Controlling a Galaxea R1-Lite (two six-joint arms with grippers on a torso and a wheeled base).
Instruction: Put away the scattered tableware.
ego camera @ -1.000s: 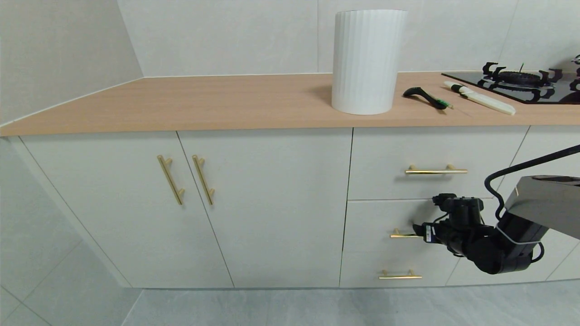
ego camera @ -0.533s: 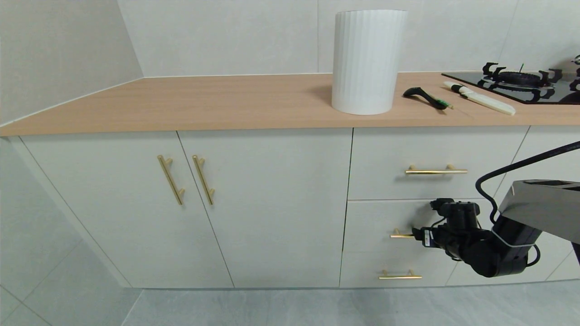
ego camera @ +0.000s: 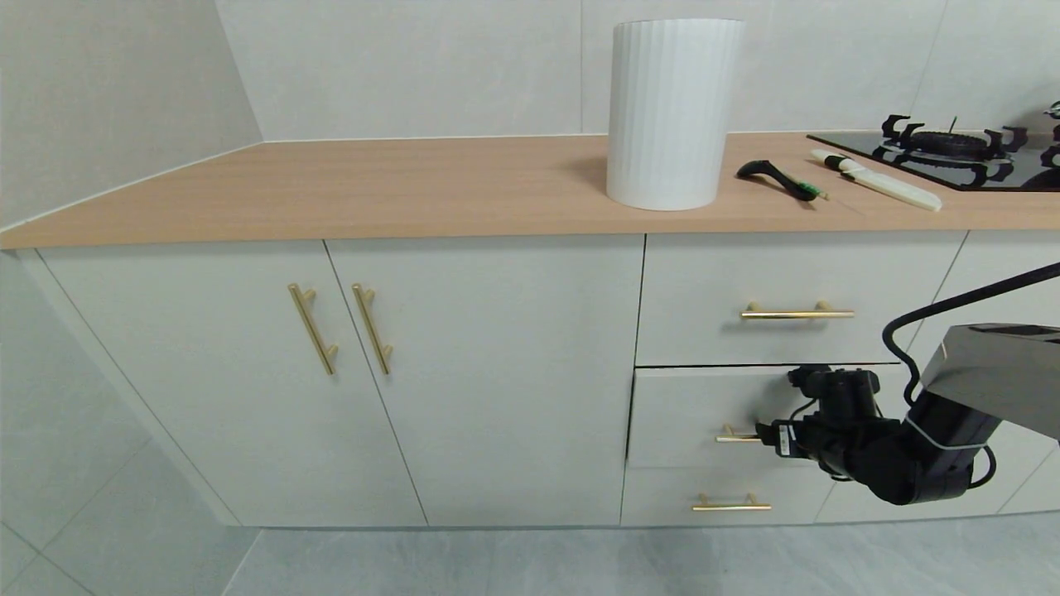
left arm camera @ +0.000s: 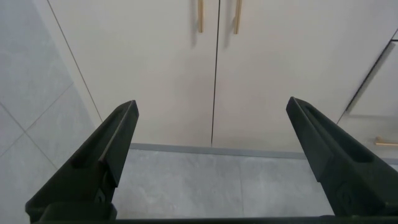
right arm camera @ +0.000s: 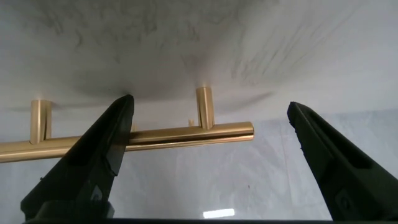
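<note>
On the wooden counter lie a black-handled utensil (ego camera: pixel 778 178) and a white knife (ego camera: pixel 878 189), right of a tall white ribbed container (ego camera: pixel 669 112). My right gripper (ego camera: pixel 766 432) is at the gold handle (ego camera: pixel 737 434) of the middle drawer (ego camera: pixel 687 406), whose front stands slightly out with a dark gap along its top. In the right wrist view the handle bar (right arm camera: pixel 186 135) runs across between the spread fingers of the right gripper (right arm camera: pixel 210 107), passing behind one of them. My left gripper (left arm camera: pixel 211 107) hangs open and holding nothing above the floor, facing the double cabinet doors (left arm camera: pixel 217 68).
A black gas stove (ego camera: pixel 944 149) sits at the counter's right end. Below the counter are two cabinet doors with gold handles (ego camera: pixel 339 327), plus a top drawer (ego camera: pixel 795 294) and a bottom drawer (ego camera: pixel 729 497). Grey tiled floor (ego camera: pixel 497 563) lies in front.
The middle drawer's front has come out a little, opening a dark gap along its top. My right arm dipped toward the handle, then drew slightly back with it.
</note>
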